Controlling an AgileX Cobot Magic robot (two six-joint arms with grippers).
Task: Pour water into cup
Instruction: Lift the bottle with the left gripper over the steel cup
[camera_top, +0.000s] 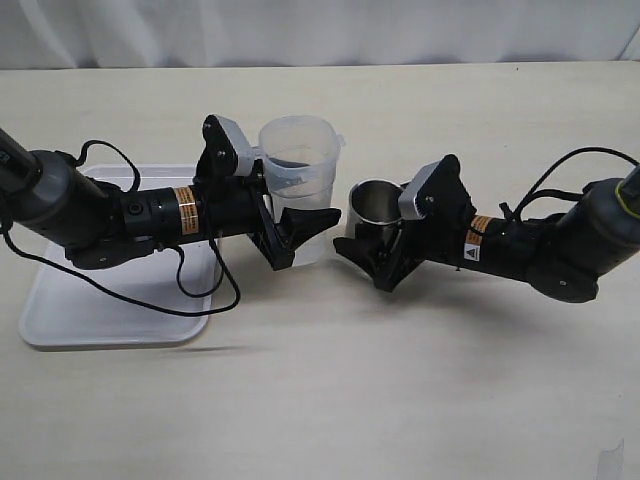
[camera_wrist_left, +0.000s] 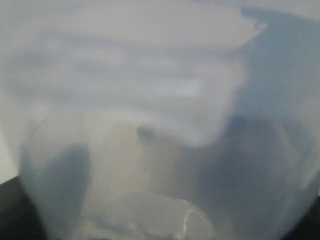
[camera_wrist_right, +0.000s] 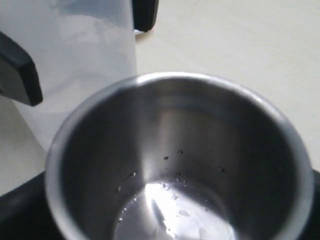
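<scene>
Beige tabletop (camera_top: 330, 400) comes first, bare & matte nearest us. Next back, on the L, we see a white plastic tray (camera_top: 60, 320) lying flat, w/ the L arm (camera_top: 100, 210) and its cable (camera_top: 150, 300) passing over it.

Mid-table the two arms meet tip to tip. The R gripper (camera_top: 365, 245) is closing on the cup (camera_top: 375, 205), which is brushed steel, no handle, seated btwn the jaws. Its long axis runs approx vertical, mouth pointing up, so we look into the dark inside. In the R wrist view we see the cup's bare, shiny floor w/ a few droplets on the inner wall.

Just beside the cup, a bit further back & to the L, is the cloudy plastic beaker (camera_top: 300, 150), also upright, mouth up, taller than the cup. The two are close; we can't tell if they touch. The L gripper (camera_top: 300, 205) grasps the beaker, black fingers (camera_wrist_right: 20, 75) pressed on opposite sides. Whether the beaker holds any liquid we can't tell, since the L wrist view is only blur through plastic.

Behind that there's more bare table, then a pale wall (camera_top: 300, 30).
</scene>
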